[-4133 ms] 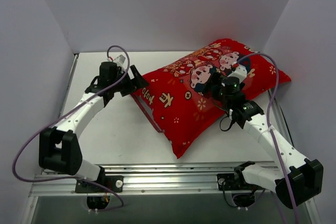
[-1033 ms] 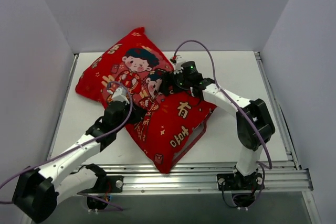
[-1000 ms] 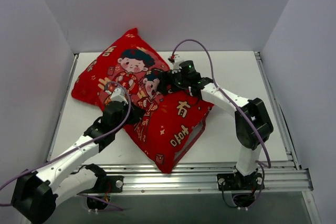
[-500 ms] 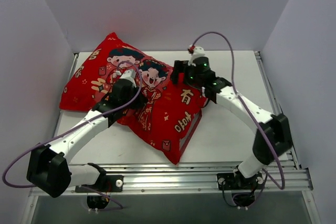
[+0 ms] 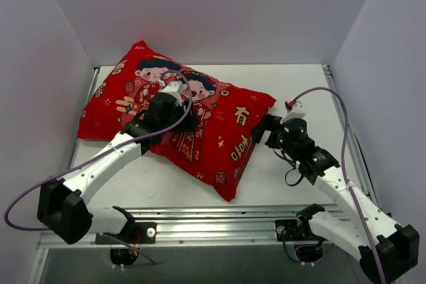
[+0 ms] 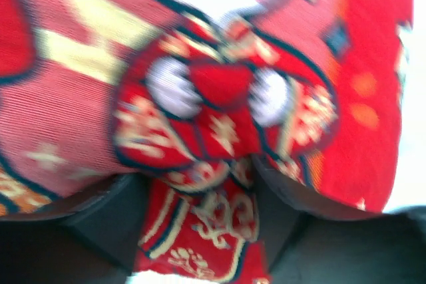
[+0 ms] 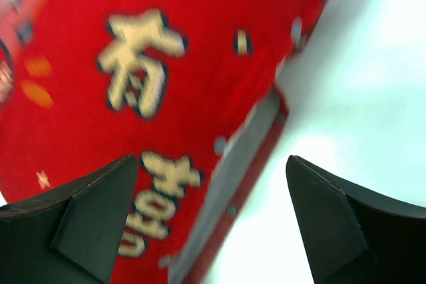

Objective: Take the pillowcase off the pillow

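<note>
Lying over the left and middle of the table, the pillowcase was not yet off its hidden pillow; the left gripper was open over the pillowcase, holding nothing, and the right gripper hung spread beside the open right edge.

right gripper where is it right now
In the top view the right gripper is right of centre, just off the right edge of the pillowcase, over the table, fingers open toward it.
</note>
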